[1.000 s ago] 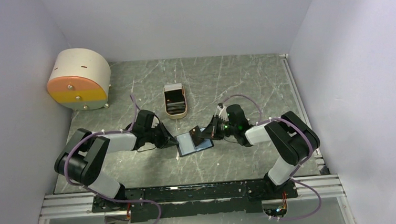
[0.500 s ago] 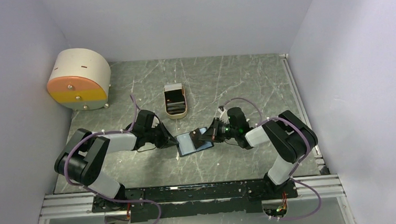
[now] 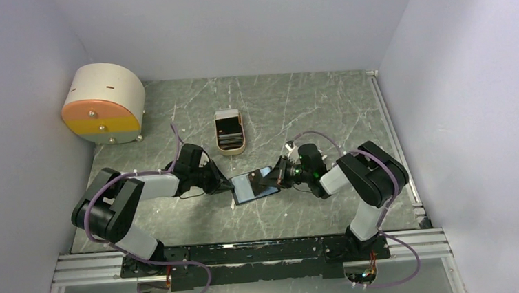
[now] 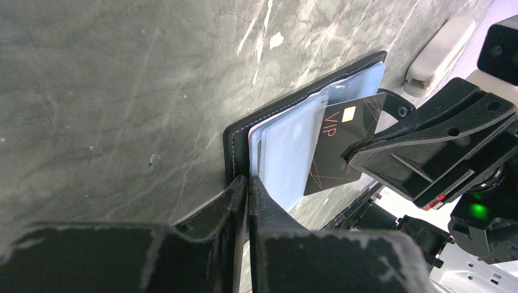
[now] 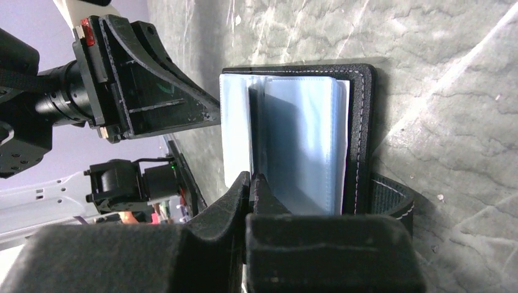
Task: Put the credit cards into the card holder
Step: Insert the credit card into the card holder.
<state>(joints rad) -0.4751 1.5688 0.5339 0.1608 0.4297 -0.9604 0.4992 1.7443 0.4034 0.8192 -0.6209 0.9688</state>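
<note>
Card holder [image 4: 281,152] lies open on the marble-patterned table [image 3: 309,102] between the two arms, blue-grey sleeves fanned upward. Left gripper [image 4: 247,201] is pinched tight on the holder's near black cover edge, pinning it down. Right gripper [image 5: 250,183] is clamped on the far end of a black VIP card [image 4: 339,143] with a gold chip. The card is tilted, its leading edge in among the sleeves; how deep it sits cannot be told. More credit cards [image 3: 228,129] sit in the beige tray [image 3: 231,150], just beyond the holder. Step in hand, as I read it: seating one card in a pocket. The next move likely calls for a shallow push along the sleeve's plane, with the left grip firm so the holder does not slide. Then release.
</note>
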